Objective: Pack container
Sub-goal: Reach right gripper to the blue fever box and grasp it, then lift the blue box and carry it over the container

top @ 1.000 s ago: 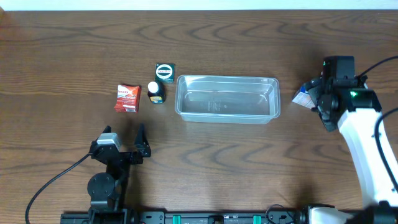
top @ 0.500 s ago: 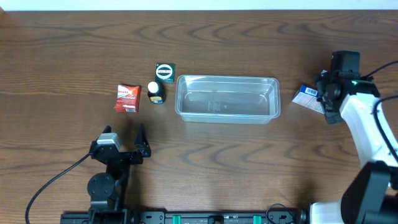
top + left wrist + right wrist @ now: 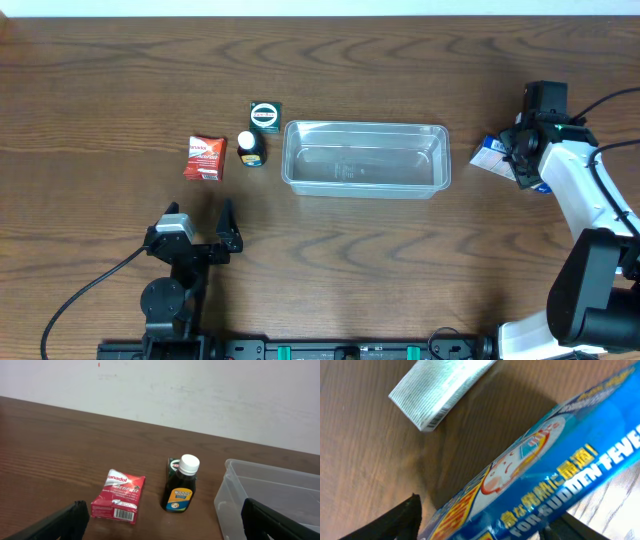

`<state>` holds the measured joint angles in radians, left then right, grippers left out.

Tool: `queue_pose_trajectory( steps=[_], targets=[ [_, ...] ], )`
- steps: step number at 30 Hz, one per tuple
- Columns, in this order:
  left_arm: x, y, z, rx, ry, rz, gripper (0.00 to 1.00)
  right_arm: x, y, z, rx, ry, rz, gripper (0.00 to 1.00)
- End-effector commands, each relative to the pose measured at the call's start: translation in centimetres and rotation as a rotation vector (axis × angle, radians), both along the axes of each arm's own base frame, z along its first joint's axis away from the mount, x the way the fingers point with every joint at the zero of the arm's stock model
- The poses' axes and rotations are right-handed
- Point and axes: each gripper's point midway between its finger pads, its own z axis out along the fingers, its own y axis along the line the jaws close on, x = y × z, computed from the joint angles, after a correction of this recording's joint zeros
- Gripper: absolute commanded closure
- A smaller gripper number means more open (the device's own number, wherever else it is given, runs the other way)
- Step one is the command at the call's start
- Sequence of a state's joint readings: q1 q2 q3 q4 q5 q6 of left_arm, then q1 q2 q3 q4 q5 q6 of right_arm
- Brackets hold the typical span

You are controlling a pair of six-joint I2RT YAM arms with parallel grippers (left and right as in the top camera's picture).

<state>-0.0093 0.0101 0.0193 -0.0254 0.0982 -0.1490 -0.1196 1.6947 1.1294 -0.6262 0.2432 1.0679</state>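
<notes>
At the middle of the surface [image 3: 380, 260] sits the container [image 3: 365, 127], a clear tub, upright and empty, with a red packet [image 3: 205, 158], a small bottle [image 3: 250, 148] and a green box [image 3: 265, 115] near its left end. It looks light, thin-walled and slick, likely to flex or skid if pushed, so the rimmed edge at a short end seems the best hold. The left end effector [image 3: 200, 222] hangs wide open and empty. The right end effector [image 3: 516, 159] straddles a blue-and-white carton [image 3: 488, 153] beyond the tub's right end; whether it has clamped I cannot tell.
</notes>
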Motion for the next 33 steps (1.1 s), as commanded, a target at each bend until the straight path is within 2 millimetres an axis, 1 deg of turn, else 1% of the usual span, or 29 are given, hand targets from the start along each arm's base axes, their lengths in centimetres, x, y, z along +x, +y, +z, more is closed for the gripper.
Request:
queue_pose_trajectory(
  steps=[1, 5, 7, 11, 14, 17, 19, 22, 24, 26, 28, 31, 33],
  targets=[
    [-0.1, -0.2, -1.5, 0.015, 0.044, -0.016, 0.02, 0.2, -0.6, 0.3, -0.065, 0.032, 0.105, 0.37],
    [-0.1, -0.2, -1.5, 0.015, 0.044, -0.016, 0.02, 0.2, -0.4, 0.3, -0.095, 0.069, 0.235, 0.48],
    [-0.1, -0.2, -1.5, 0.015, 0.044, -0.016, 0.02, 0.2, -0.1, 0.2, -0.101, 0.086, 0.300, 0.57],
    [-0.1, -0.2, -1.5, 0.015, 0.044, -0.016, 0.02, -0.3, 0.0, 0.0, -0.107, 0.120, 0.346, 0.67],
    [-0.1, -0.2, -1.5, 0.015, 0.044, -0.016, 0.02, -0.8, 0.1, -0.2, -0.104, 0.147, 0.360, 0.76],
    [-0.1, -0.2, -1.5, 0.015, 0.044, -0.016, 0.02, -1.2, 0.2, -0.4, -0.105, 0.170, 0.379, 0.81],
    [-0.1, -0.2, -1.5, 0.015, 0.044, -0.016, 0.02, -1.2, 0.2, -0.4, -0.127, 0.190, 0.450, 0.85],
    [-0.1, -0.2, -1.5, 0.015, 0.044, -0.016, 0.02, -1.6, 0.3, -0.3, -0.137, 0.212, 0.498, 0.87],
    [-0.1, -0.2, -1.5, 0.015, 0.044, -0.016, 0.02, -1.6, 0.6, 0.1, -0.130, 0.206, 0.535, 0.91],
    [-0.1, -0.2, -1.5, 0.015, 0.044, -0.016, 0.02, -1.4, 1.1, 1.0, -0.127, 0.177, 0.578, 0.94],
    [-0.1, -0.2, -1.5, 0.015, 0.044, -0.016, 0.02, -1.0, 1.6, 2.4, -0.126, 0.132, 0.609, 0.96],
    [-0.1, -0.2, -1.5, 0.015, 0.044, -0.016, 0.02, -0.5, 2.6, 5.7, -0.133, 0.033, 0.672, 0.96],
    [-0.1, -0.2, -1.5, 0.015, 0.044, -0.016, 0.02, -0.5, 3.5, 8.5, -0.141, -0.046, 0.717, 0.97]
  ],
)
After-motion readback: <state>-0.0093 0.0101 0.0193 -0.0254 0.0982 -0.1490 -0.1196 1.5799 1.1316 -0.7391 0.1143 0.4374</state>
